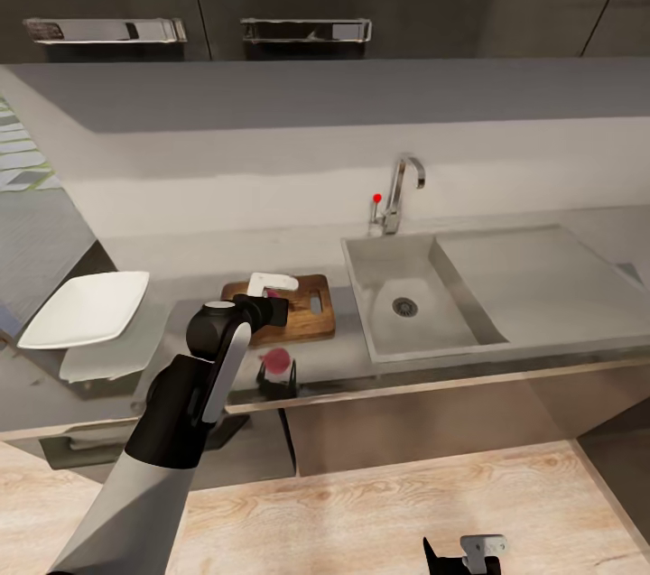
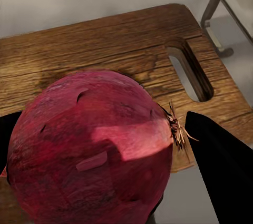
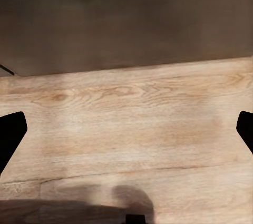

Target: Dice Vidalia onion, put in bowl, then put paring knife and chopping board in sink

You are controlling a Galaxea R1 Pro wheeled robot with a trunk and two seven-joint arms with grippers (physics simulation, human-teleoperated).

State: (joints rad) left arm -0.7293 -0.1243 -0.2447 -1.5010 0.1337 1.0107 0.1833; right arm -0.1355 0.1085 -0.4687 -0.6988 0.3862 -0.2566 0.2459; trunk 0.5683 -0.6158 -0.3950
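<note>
I've got the onion [image 2: 92, 150] clamped between the left gripper's [image 1: 276, 374] two dark fingers [image 2: 224, 166], one on each side of it. In the left wrist view it bulks large, deep red, papery skin dented, a dry root tuft sticking out toward one finger. From the head view the onion [image 1: 275, 361] is over the board; the red shape just in front of the board [image 1: 307, 322] is its reflection.

The board [image 2: 105, 50] lies flat on the countertop [image 1: 144, 250], wood grain running lengthwise, its slot handle [image 2: 190, 71] at the end nearer the sink [image 1: 379, 268]. My left arm crosses over the board's near-left corner, so that part is hidden. A white piece of the arm lies above the board; I can't make out a knife there, the view is too coarse.

The sink is just right of the board, round drain [image 1: 405, 307] in the basin, drainboard [image 1: 533, 268] beyond it, chrome tap [image 1: 400, 191] with its red knob [image 1: 377, 198] behind. The bowl [image 1: 88, 308] sits well left of the board, white, on the counter's left part.

The right gripper [image 1: 460, 552] hangs low at the bottom of the head view, over the wooden floor [image 3: 132, 113]. In its wrist view the two fingertips [image 3: 10, 134] stand wide apart with nothing between them, dark cabinet fronts beyond.
</note>
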